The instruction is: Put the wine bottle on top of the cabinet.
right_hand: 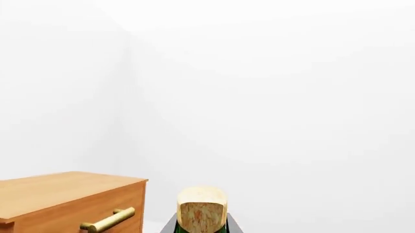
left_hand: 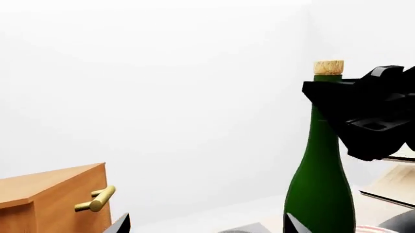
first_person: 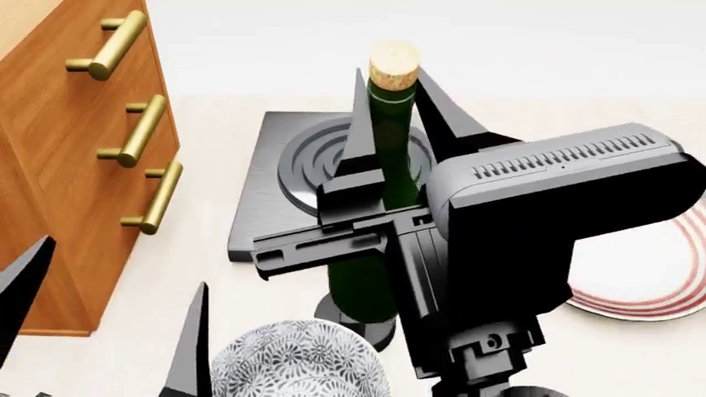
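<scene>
Wine bottle point(first_person: 381, 207) is not yet on the cabinet point(first_person: 66, 182), whose top lies off to my left; lifting it across is what remains, I judge. My right jaws point(first_person: 388, 124) are clenched on its neck, below the tan cork point(first_person: 394, 64). It stands upright, dark green glass, beside a patterned bowl point(first_person: 293, 360). My left jaws point(first_person: 105, 331) stand released.

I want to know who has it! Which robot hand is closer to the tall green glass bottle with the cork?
Right. The right gripper straddles the wine bottle's neck; the left gripper hangs beside it, apart.
</scene>
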You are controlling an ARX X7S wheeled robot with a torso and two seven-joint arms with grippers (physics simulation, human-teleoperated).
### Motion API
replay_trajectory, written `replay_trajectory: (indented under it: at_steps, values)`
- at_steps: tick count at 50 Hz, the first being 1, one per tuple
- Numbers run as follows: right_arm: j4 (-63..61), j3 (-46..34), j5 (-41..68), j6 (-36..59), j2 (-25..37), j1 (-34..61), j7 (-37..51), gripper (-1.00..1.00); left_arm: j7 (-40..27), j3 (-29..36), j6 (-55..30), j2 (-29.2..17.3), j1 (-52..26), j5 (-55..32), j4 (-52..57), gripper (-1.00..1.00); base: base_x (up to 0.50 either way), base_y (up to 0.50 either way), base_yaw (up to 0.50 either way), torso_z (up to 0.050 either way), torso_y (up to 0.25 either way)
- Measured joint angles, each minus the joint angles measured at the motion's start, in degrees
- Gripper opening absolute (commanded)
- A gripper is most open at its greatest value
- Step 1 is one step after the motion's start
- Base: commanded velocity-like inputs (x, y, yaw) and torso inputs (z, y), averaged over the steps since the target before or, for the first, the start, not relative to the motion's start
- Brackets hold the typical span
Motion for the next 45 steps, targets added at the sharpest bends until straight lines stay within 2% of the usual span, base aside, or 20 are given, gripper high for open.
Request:
replay_trajectory:
  at_steps: [19, 45]
  values:
    - [1.64, -1.77, 0.52, -0.75, -1.65, 2.08, 0.89, -1.00, -2.27, 5.53, 1.04, -0.28, -1.72, -1.15, -4.56, 1.00, 0.00, 0.00, 0.00, 0.000, 0.001]
    - [1.49, -2.99, 1.83, -1.67, -2.21, 2.35, 2.01, -1.00, -4.55, 9.71, 9.76, 0.07, -5.52, -5.25, -23.07, 1.00, 0.00, 0.00, 0.00, 0.000, 0.001]
